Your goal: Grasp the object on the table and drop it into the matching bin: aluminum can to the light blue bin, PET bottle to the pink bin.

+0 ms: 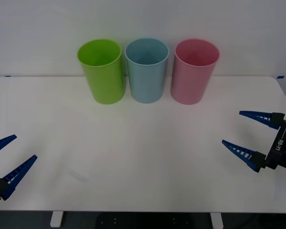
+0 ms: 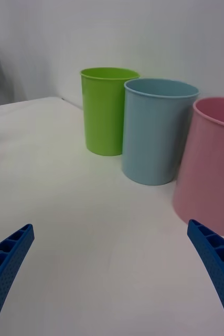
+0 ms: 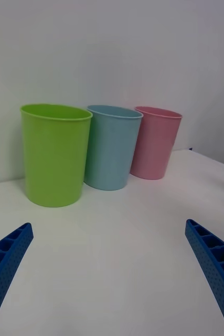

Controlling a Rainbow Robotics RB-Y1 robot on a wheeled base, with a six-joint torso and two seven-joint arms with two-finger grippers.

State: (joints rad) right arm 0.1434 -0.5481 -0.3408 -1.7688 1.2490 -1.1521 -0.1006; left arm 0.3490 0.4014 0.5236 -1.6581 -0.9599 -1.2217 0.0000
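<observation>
The right hand [image 1: 254, 138] waits at about 4 o'clock well above the surface [image 1: 143, 143], near the edge. Its two blue fingers [image 1: 242, 151] are spread wide apart and hold nothing. The left hand [image 1: 7, 160] waits at about 8 o'clock, also wide open and holding nothing. Both hands sit back at the sides, I think, so the middle stays free and either one can reach in.

From the hands, look out to 12 o'clock. Three bins stand in a row by the wall, all upright with open tops. The green bin [image 1: 103, 71] is at 11 o'clock. The blue bin [image 1: 146, 70] is in the middle, just beside it. The pink bin [image 1: 193, 71] is at 1 o'clock, next to the blue one. They stand close together at the back, likely so a hand can drop a thing in from above.

I cannot see the can anywhere on the surface. It may be down inside a bin, but the bins' insides look bare from here, so I cannot tell. There is nothing to grab right now.
</observation>
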